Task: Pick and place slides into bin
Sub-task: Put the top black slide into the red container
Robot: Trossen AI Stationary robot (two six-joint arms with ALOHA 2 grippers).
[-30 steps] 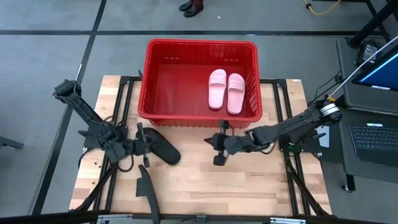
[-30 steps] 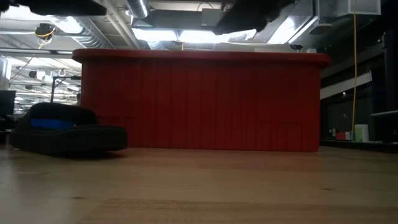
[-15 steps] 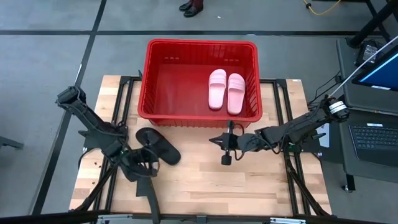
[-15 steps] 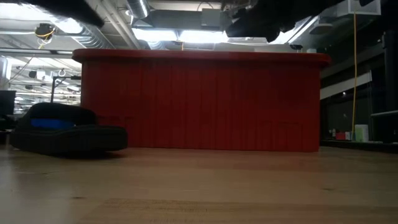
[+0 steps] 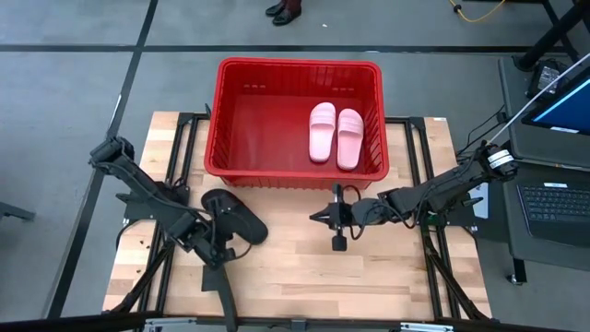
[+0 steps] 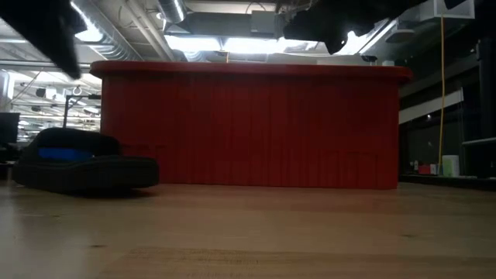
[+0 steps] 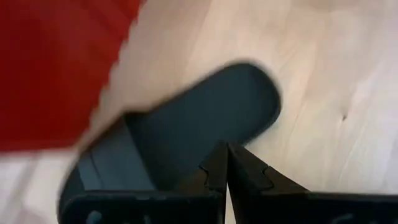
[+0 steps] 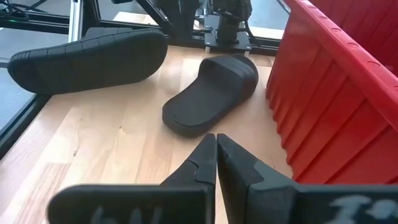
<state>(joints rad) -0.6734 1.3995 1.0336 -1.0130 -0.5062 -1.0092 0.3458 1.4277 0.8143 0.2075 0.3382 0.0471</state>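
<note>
High view: a red bin at the far edge of the wooden surface holds two pink slides. One black slide lies before the bin's left corner. The left pincer, closed and empty, hovers just beside it. The right pincer, nearly closed and empty, hangs mid-surface.

Low view: that black slide rests flat left of the bin.

Right wrist view: a second black slide lies beyond.

Likely next: the left pincer opens, then grips the slide.

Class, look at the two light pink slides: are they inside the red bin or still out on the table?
Inside. The two pink slides lie side by side on the floor of the red bin, at its right side.
</note>
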